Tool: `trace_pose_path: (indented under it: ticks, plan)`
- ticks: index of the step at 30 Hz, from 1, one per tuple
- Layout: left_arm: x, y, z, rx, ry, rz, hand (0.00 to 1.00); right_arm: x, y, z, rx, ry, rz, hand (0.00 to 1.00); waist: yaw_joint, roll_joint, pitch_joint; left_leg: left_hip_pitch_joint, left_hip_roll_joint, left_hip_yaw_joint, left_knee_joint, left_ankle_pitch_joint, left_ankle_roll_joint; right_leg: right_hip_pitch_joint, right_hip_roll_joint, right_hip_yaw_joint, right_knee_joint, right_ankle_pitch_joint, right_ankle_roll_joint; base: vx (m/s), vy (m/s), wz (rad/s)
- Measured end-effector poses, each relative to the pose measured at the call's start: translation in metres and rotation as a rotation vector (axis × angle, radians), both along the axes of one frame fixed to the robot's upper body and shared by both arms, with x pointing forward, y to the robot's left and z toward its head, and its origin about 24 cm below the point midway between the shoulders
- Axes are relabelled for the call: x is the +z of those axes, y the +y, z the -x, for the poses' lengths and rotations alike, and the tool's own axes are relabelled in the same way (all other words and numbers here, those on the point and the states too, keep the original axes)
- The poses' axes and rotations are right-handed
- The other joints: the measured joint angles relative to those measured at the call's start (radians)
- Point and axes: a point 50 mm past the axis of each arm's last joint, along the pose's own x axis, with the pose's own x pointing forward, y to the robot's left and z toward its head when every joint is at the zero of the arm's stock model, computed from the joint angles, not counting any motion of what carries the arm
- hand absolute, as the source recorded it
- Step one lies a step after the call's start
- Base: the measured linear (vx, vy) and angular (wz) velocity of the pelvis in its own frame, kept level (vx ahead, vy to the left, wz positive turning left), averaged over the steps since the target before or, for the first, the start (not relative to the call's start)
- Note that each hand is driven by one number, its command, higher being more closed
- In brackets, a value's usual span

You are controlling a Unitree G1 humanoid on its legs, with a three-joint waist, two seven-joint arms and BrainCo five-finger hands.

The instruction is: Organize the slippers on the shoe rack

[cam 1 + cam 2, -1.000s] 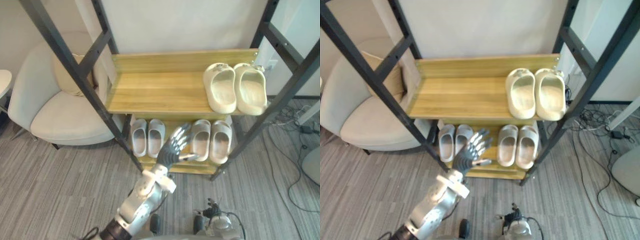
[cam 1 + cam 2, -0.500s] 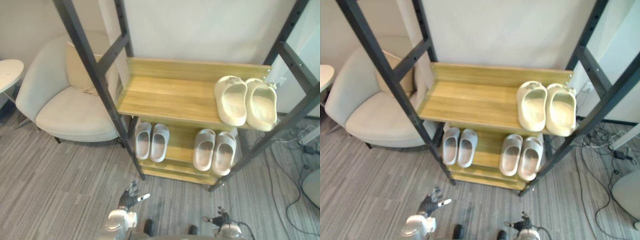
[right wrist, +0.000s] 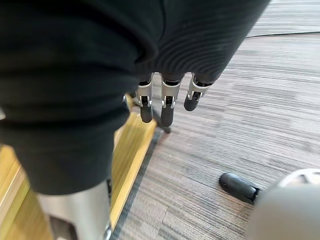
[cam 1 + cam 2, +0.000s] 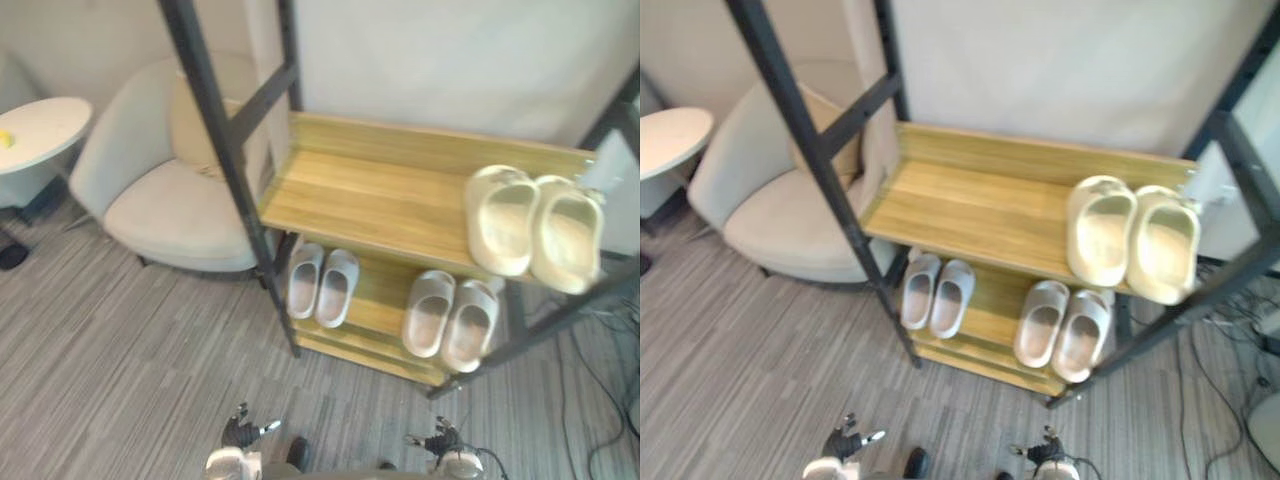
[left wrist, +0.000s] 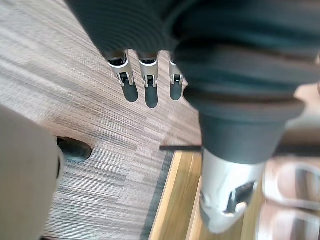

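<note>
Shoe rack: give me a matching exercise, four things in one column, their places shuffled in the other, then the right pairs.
Things
1. cream pair
2. small pair
3. grey pair
4. armchair

Places
A. lower shelf, left end
B. beside the rack, on its left
C. upper shelf, right end
D. lower shelf, right end

Pairs: 1-C, 2-A, 3-D, 4-B
</note>
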Motion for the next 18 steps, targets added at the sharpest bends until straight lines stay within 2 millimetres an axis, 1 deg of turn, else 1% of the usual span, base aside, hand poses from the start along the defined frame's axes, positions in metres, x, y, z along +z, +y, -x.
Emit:
trace_pose_path:
  ticks: [1, 2, 3, 4, 5, 6, 7, 8, 9, 10, 11, 12, 13, 16, 18]
  plan:
    - [0.002, -0.001, -0.003, 0.010, -0.017, 0.005, 0.00, 0.004, 0.000, -0.008, 0.007, -0.029, 0.002, 0.00, 0.012, 0.008, 0.017, -0.005, -0.003, -0.005, -0.001, 0.005, -0.003, -0.020, -0.006, -0.013, 0.048, -0.026, -0.002, -0.07, -0.004, 0.36]
    - [0.002, 0.000, -0.002, 0.031, -0.019, 0.004, 0.00, 0.005, 0.003, -0.015, 0.016, -0.046, -0.002, 0.00, 0.014, 0.012, 0.015, -0.033, -0.004, -0.006, -0.001, 0.016, -0.002, -0.065, -0.019, -0.021, 0.113, -0.054, -0.004, -0.08, 0.001, 0.38]
    - [0.002, 0.000, -0.001, 0.046, -0.018, -0.001, 0.00, 0.009, 0.005, -0.025, 0.022, -0.073, -0.004, 0.00, 0.017, 0.013, 0.014, -0.062, -0.008, 0.003, 0.002, 0.032, 0.008, -0.104, -0.034, -0.038, 0.165, -0.076, -0.007, -0.07, 0.009, 0.54]
    - [0.004, 0.000, -0.004, 0.046, -0.028, -0.003, 0.00, 0.015, 0.005, -0.034, 0.025, -0.110, -0.002, 0.00, 0.018, 0.015, 0.014, -0.090, -0.016, 0.023, -0.002, 0.056, 0.038, -0.135, -0.046, -0.052, 0.201, -0.094, -0.014, -0.04, 0.020, 0.78]
    - [0.006, -0.001, -0.008, 0.038, -0.045, -0.001, 0.00, 0.019, 0.004, -0.040, 0.025, -0.137, 0.004, 0.00, 0.012, 0.015, 0.015, -0.104, -0.008, 0.073, -0.029, 0.070, 0.088, -0.155, -0.057, -0.082, 0.213, -0.099, -0.025, -0.04, 0.050, 0.84]
    - [0.007, 0.000, -0.012, 0.039, -0.053, -0.004, 0.00, 0.021, 0.005, -0.044, 0.023, -0.149, 0.000, 0.00, 0.007, 0.008, 0.019, -0.108, 0.004, 0.156, -0.057, 0.037, 0.146, -0.160, -0.072, -0.123, 0.208, -0.095, -0.028, -0.05, 0.068, 0.84]
    - [0.007, 0.001, -0.016, 0.037, -0.055, -0.008, 0.00, 0.023, 0.011, -0.050, 0.022, -0.171, -0.016, 0.00, -0.001, -0.016, 0.034, -0.133, 0.015, 0.295, 0.016, -0.002, 0.162, -0.159, -0.108, -0.146, 0.221, -0.094, -0.029, -0.02, 0.055, 0.79]
    - [0.008, 0.003, -0.019, 0.023, -0.055, -0.018, 0.00, 0.024, 0.009, -0.051, 0.014, -0.175, -0.013, 0.00, -0.007, -0.035, 0.045, -0.156, 0.025, 0.432, 0.183, -0.018, 0.150, -0.145, -0.143, -0.172, 0.245, -0.099, -0.025, 0.05, 0.002, 0.86]
    - [0.007, 0.001, -0.020, 0.013, -0.052, -0.019, 0.00, 0.024, 0.004, -0.050, 0.000, -0.170, -0.004, 0.00, -0.018, -0.031, 0.044, -0.146, 0.031, 0.506, 0.223, -0.025, 0.109, -0.127, -0.150, -0.179, 0.260, -0.103, -0.019, 0.05, -0.003, 0.78]
    - [0.007, -0.001, -0.020, 0.004, -0.053, -0.021, 0.00, 0.024, 0.000, -0.050, -0.016, -0.167, 0.002, 0.00, -0.029, -0.025, 0.040, -0.122, 0.027, 0.532, 0.196, -0.024, 0.103, -0.114, -0.148, -0.170, 0.252, -0.105, -0.015, -0.01, 0.045, 0.50]
    - [0.006, -0.002, -0.019, -0.012, -0.045, -0.029, 0.00, 0.023, 0.000, -0.049, -0.019, -0.164, 0.000, 0.00, -0.027, -0.018, 0.037, -0.073, 0.024, 0.520, 0.111, -0.021, 0.081, -0.096, -0.131, -0.167, 0.212, -0.094, 0.003, -0.06, 0.083, 0.20]
    - [0.004, -0.002, -0.016, -0.015, -0.028, -0.030, 0.00, 0.024, 0.000, -0.050, -0.019, -0.166, 0.000, 0.00, -0.026, -0.005, 0.029, -0.041, 0.029, 0.508, 0.044, -0.017, 0.066, -0.092, -0.112, -0.168, 0.190, -0.081, 0.006, -0.05, 0.079, -0.01]
    - [0.001, 0.000, -0.014, -0.024, -0.006, -0.035, 0.00, 0.024, 0.003, -0.053, -0.016, -0.167, -0.008, 0.00, -0.025, -0.007, 0.029, -0.021, 0.027, 0.504, -0.018, 0.012, 0.055, -0.090, -0.099, -0.167, 0.167, -0.065, 0.001, -0.03, 0.055, -0.09]
    - [-0.003, 0.005, -0.006, -0.036, 0.037, -0.055, 0.00, 0.017, 0.012, -0.050, -0.017, -0.129, -0.035, 0.00, -0.026, -0.016, 0.034, 0.013, 0.015, 0.502, -0.056, 0.029, 0.064, -0.063, -0.089, -0.161, 0.133, -0.045, 0.001, -0.02, 0.060, -0.03]
    - [-0.005, 0.009, -0.002, -0.045, 0.058, -0.070, 0.00, 0.011, 0.015, -0.041, -0.022, -0.087, -0.046, 0.00, -0.025, -0.019, 0.036, 0.046, 0.006, 0.497, -0.056, 0.024, 0.068, -0.032, -0.095, -0.154, 0.137, -0.052, 0.004, -0.01, 0.060, 0.05]
